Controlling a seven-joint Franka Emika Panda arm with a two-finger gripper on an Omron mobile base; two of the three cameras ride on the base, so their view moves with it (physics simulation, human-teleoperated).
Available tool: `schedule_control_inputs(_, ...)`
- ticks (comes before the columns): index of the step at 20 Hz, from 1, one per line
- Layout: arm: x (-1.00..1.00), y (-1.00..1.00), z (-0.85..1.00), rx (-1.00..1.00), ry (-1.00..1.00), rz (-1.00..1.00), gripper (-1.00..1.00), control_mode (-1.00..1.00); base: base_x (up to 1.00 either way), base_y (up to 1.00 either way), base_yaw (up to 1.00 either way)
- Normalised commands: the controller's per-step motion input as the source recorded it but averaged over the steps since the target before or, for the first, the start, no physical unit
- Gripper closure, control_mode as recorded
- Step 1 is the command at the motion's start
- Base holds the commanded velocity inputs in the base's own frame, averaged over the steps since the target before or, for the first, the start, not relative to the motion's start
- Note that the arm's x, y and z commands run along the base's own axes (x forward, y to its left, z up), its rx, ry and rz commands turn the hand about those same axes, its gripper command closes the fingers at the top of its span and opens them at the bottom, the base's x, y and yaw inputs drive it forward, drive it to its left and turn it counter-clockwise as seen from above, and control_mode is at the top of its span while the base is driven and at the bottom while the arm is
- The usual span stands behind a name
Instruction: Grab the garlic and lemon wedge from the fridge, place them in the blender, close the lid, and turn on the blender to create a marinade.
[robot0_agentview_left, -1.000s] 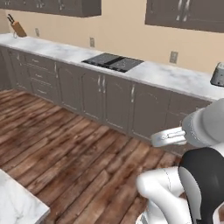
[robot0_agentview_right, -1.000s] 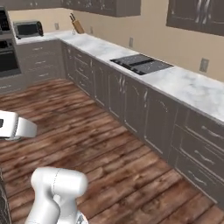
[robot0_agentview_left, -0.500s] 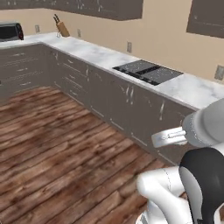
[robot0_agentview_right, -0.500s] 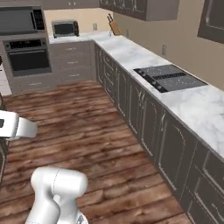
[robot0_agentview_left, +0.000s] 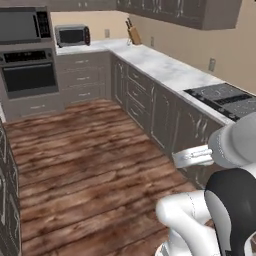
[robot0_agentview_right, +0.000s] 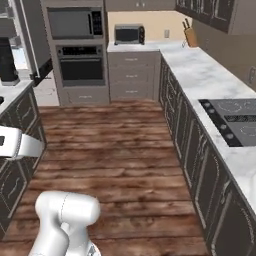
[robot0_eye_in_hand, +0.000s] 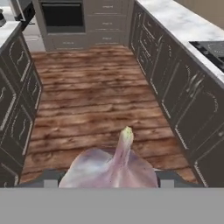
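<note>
A marble-topped counter (robot0_agentview_right: 207, 80) on dark grey cabinets runs along the wall, a black cooktop (robot0_agentview_right: 235, 119) set near its front edge. A black blender (robot0_agentview_right: 7, 61) stands on the opposite counter. The gripper (robot0_eye_in_hand: 109, 177) pinches the pinkish-white garlic bulb (robot0_eye_in_hand: 111, 168) between its fingers above the wooden floor (robot0_eye_in_hand: 94, 109).

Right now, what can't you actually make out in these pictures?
- Claw fingertips: hand view, hidden behind the garlic they hold.
- Blender: right base view, cut off by the left edge; lid and knob unreadable.
- Cooktop: left base view, partly covered by the arm.
</note>
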Motion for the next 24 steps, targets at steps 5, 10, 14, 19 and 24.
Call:
schedule_control_inputs(5,0.0,0.0,0.0,0.0,0.0,0.0,1.0,1.0,1.0,-0.17,0.51)
schedule_control_inputs(10,0.0,0.0,0.0,0.0,0.0,0.0,1.0,1.0,1.0,-0.25,0.51)
schedule_control_inputs(14,0.0,0.0,0.0,0.0,0.0,0.0,1.0,1.0,1.0,-0.21,0.51)
schedule_control_inputs(19,0.0,0.0,0.0,0.0,0.0,0.0,1.0,1.0,1.0,-0.29,0.52)
schedule_control_inputs(24,0.0,0.0,0.0,0.0,0.0,0.0,1.0,1.0,1.0,-0.31,0.6)
